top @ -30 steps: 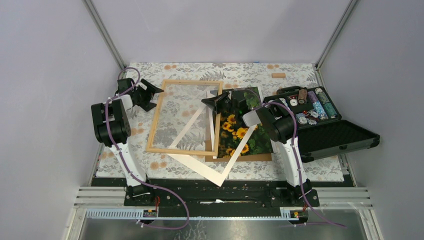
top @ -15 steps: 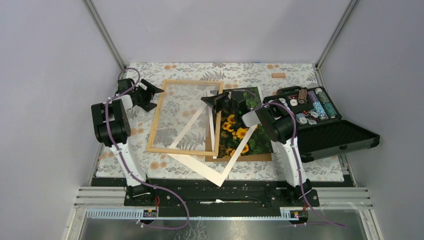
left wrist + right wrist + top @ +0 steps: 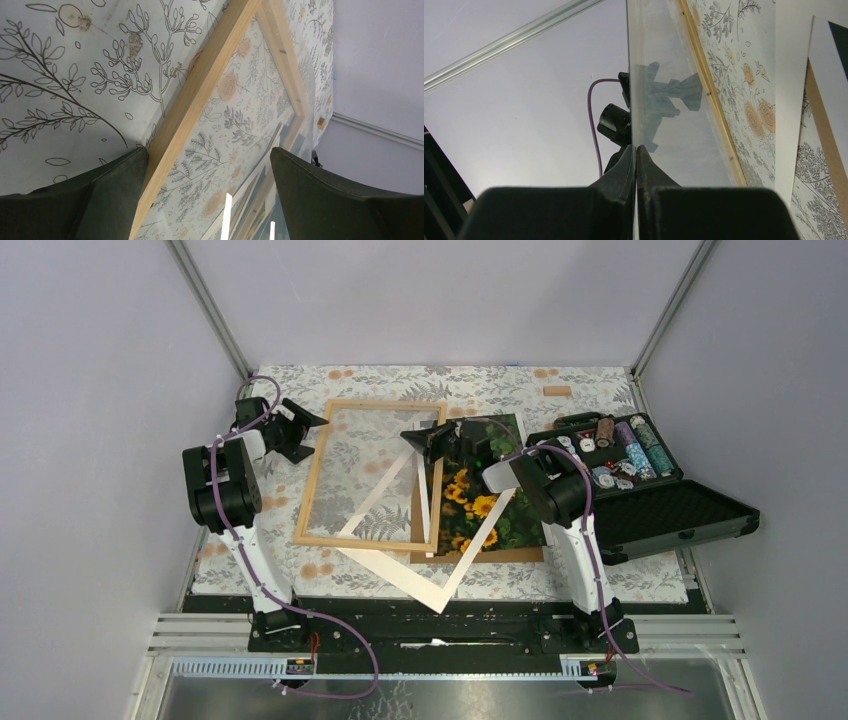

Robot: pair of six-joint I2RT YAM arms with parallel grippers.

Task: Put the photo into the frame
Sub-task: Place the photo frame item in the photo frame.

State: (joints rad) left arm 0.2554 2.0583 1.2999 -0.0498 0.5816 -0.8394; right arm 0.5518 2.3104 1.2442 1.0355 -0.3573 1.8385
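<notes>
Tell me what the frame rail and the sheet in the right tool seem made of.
The frame: pale wood, matte and seemingly unvarnished; faint grain runs along the rail. The clear pane: thin, glossy, transparent sheet showing reflections; glass or acrylic, cannot tell which. The right tool is shut on its edge.

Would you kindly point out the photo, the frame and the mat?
photo [image 3: 468,495]: top view, on the sunflower cluster.
frame [image 3: 313,472]: top view, middle of its left rail.
mat [image 3: 400,578]: top view, on its near-left strip.
</notes>
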